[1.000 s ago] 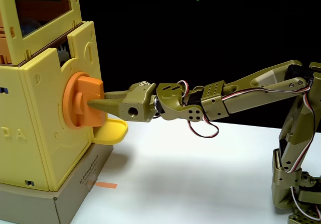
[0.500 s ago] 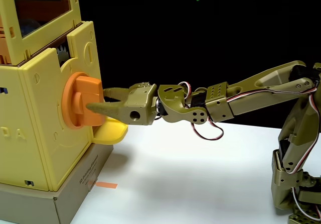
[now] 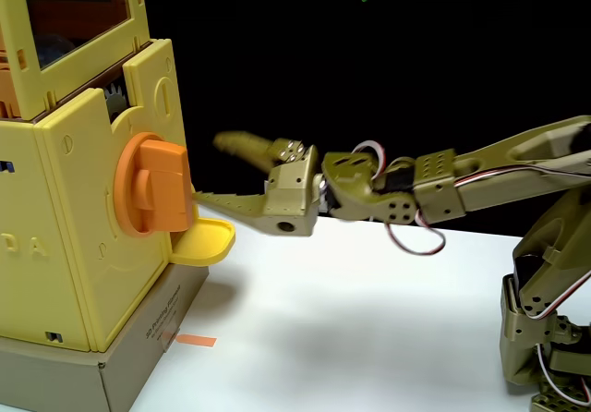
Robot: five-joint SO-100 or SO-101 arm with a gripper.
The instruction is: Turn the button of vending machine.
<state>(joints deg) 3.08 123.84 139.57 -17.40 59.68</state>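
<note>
black backdrop; orange button (image 3: 152, 184), bar upright, gripper (image 3: 205, 167) agape.

The olive-green arm (image 3: 480, 176) reaches in from the right of the fixed view, its forearm nearly level and sloping slightly down toward the left. The gripper (image 3: 209, 167) has its jaws spread wide: one finger points up and left, the other lies lower, almost horizontal. Red and white wires loop beneath the wrist (image 3: 369, 190).
</note>
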